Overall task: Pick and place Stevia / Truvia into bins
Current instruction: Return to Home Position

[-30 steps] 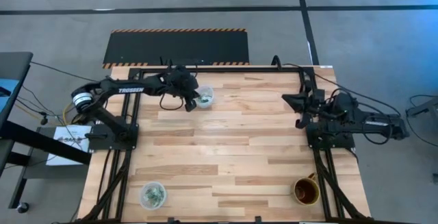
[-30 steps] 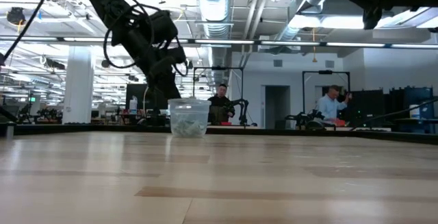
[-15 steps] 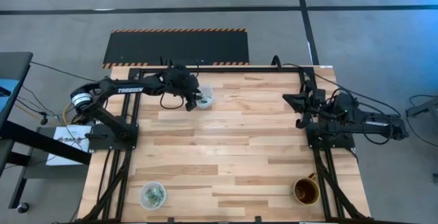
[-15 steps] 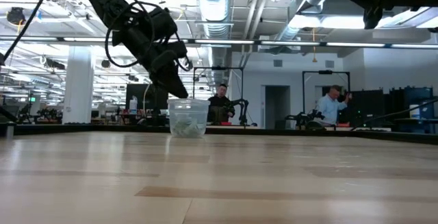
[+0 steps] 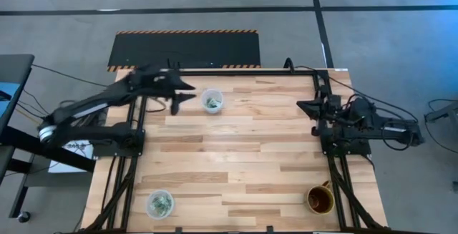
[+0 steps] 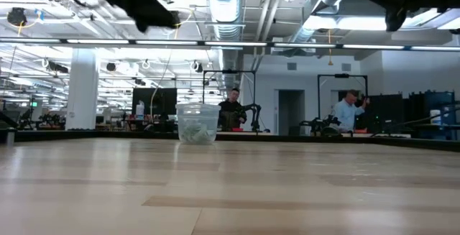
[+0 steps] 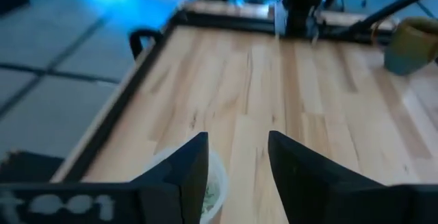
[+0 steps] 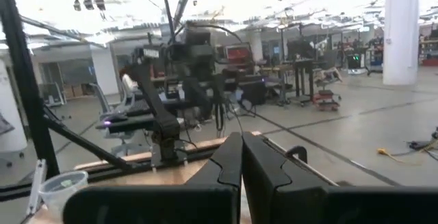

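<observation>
Your left gripper [image 7: 237,139] has its jaws released, right gripper [image 8: 241,139] clenched empty; the packets [image 5: 212,104] look light, flimsy paper, so pinch mid-face.

Left arm [image 5: 107,106]: slim near-black links with a matte finish and a pale ring [image 5: 47,129] around one joint close to the base. The left hand [image 7: 237,140] has two flat, black, wedge-shaped fingers [image 7: 186,169] on a black cross-bar [image 7: 82,207] with white lettering too blurred to read. Right arm [image 5: 372,124]: same black finish, blockier joints and thin black cables [image 5: 401,109] looping off its rear end, while the right hand [image 8: 241,142] has two smooth black fingers [image 8: 226,166] with bevelled edges on a plain flat black bar.
</observation>
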